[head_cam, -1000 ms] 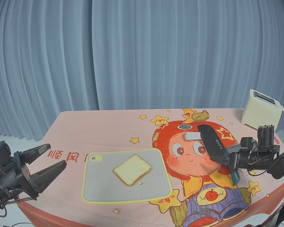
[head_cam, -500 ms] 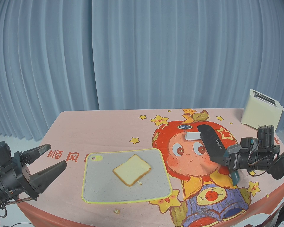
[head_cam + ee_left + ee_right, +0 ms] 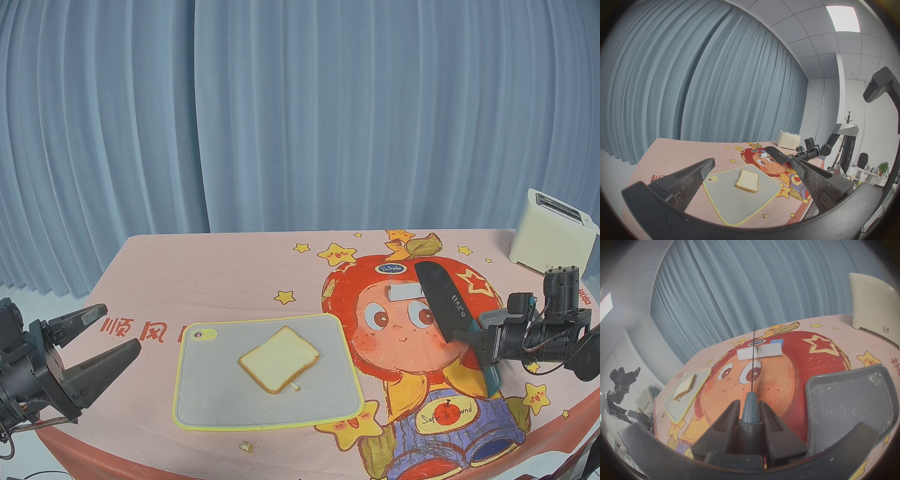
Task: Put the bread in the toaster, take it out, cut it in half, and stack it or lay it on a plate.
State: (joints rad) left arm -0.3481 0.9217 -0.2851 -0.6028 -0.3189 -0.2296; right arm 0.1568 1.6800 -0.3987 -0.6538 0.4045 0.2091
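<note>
Rolling the knife (image 3: 445, 300) onto edge, my right end effector (image 3: 480, 340) clamps its handle, so I cut the bread (image 3: 279, 359) next.

This is looking like an office-style test room: a blue curtain (image 3: 300, 112) is hanging behind a cartoon tablecloth (image 3: 219, 275), with ceiling tiles (image 3: 800, 28) and a light panel (image 3: 843, 18) glowing overhead.

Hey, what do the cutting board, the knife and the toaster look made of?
The cutting board is probably plastic: matte grey face, yellow-green rim. The knife has a dark matte blade, perhaps coated steel or ceramic; its teal handle is likely plastic. The toaster has a smooth cream shell, plastic or painted metal.
</note>
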